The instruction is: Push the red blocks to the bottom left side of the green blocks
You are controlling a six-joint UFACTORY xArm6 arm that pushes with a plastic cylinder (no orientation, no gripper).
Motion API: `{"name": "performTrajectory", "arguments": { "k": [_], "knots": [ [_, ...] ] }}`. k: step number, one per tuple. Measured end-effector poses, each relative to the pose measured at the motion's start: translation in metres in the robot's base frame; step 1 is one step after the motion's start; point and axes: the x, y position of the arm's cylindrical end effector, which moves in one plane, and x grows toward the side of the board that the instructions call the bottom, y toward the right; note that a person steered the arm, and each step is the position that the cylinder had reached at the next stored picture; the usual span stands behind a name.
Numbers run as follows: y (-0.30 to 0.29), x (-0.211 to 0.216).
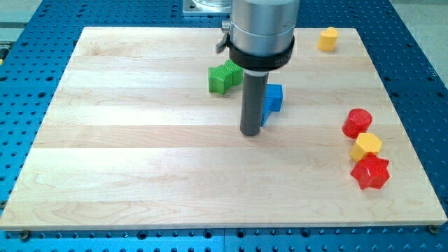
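A red cylinder (pixel 357 122) and red star (pixel 369 172) flank a yellow block (pixel 366 145) at the counter's (pixel 140 175) three o'clock; my tip (pixel 250 132), holding nothing, stands beside the blue block (pixel 271 99), green blocks (pixel 225 77) at its eleven o'clock.

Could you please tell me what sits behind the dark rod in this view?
A blue block shows to the view's right of my tip; the rod covers its left part. Green blocks sit upper-left, partly hidden by the arm.

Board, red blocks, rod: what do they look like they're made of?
Board: looks like light wood, matte, with visible grain and plank seams.
Red cylinder and red star-shaped block: probably plastic or painted wood; uniform saturated colour, slight sheen.
Rod, down to my tip, left of the blue block: dark and matte, possibly metal or plastic; unclear.
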Motion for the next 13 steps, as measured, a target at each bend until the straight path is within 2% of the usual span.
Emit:
{"name": "performTrajectory", "arguments": {
  "k": [1, 2, 3, 4, 5, 6, 7, 8, 9, 11, 12, 13],
  "knots": [
    [0.031, -0.003],
    [0.098, -0.038],
    [0.194, -0.070],
    [0.269, -0.057],
    [0.245, -0.018],
    [0.161, -0.008],
    [0.057, -0.003],
    [-0.070, 0.027],
    [-0.067, 0.036],
    [0.120, 0.140],
    [0.205, 0.117],
    [0.184, 0.104]
  ]
}}
